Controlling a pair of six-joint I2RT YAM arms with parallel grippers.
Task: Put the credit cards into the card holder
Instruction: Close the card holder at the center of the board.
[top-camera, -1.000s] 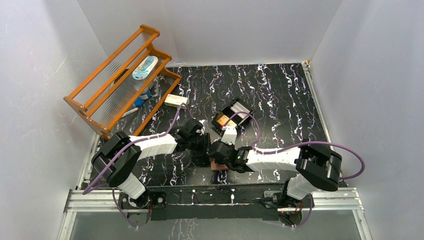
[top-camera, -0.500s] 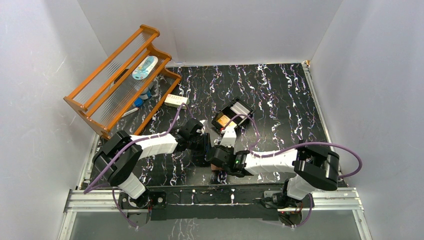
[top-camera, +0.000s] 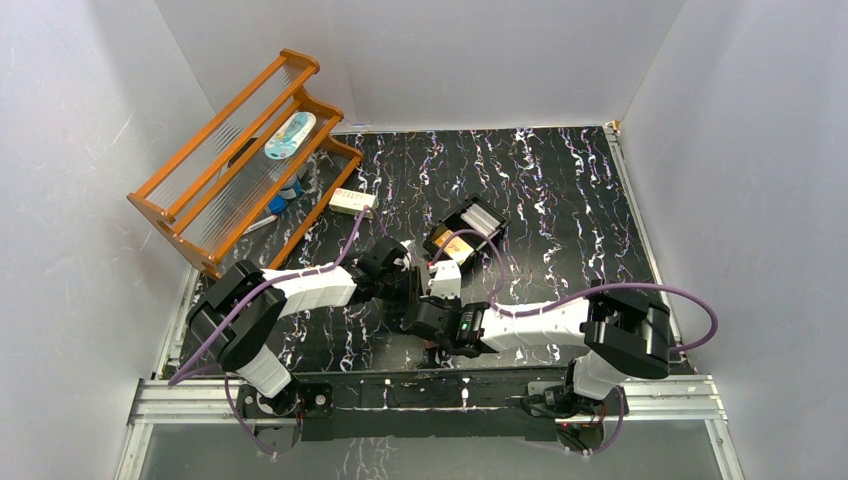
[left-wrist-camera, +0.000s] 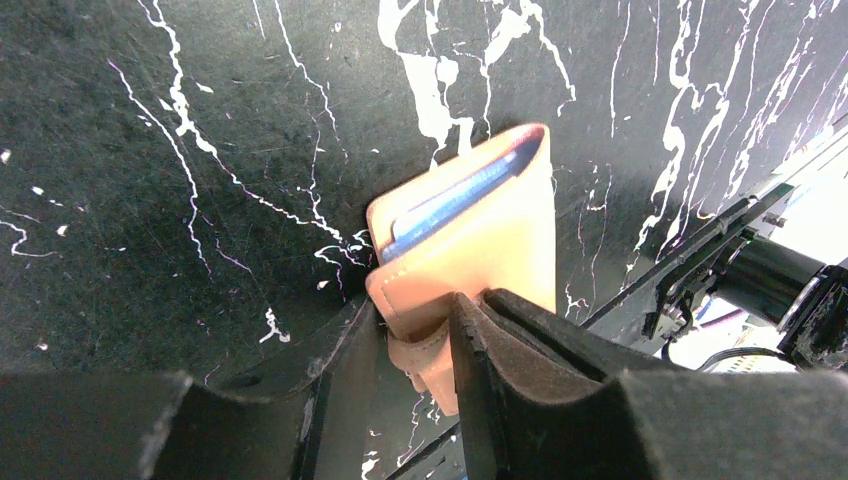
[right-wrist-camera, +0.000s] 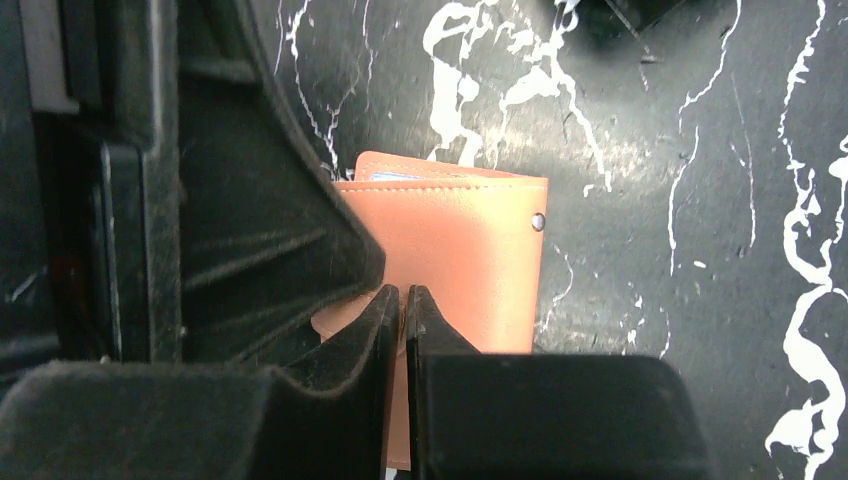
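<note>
The card holder (right-wrist-camera: 460, 260) sits folded at the table's (top-camera: 560, 200) near middle, under both wrists. In the right wrist view its snap stud is at 2 o'clock and the sleeve edges peek out at 12. In the left wrist view its long axis runs from 7 to 1 o'clock.

The left gripper (left-wrist-camera: 415, 335) clamps its lower end and tab, crowding its 9 o'clock side. The right gripper (right-wrist-camera: 402, 295) is closed to a sliver, with leather showing in the gap.

The black tray (top-camera: 465, 232), holding credit cards (top-camera: 452, 249), lies at 1 o'clock of the holder. The wooden rack (top-camera: 245, 160) stands at 10 o'clock.

Overhead light reads bright, even. On my left wrist view, fingers (left-wrist-camera: 540, 370) blur dark; card holder (left-wrist-camera: 480, 240) just beyond them sharp.
</note>
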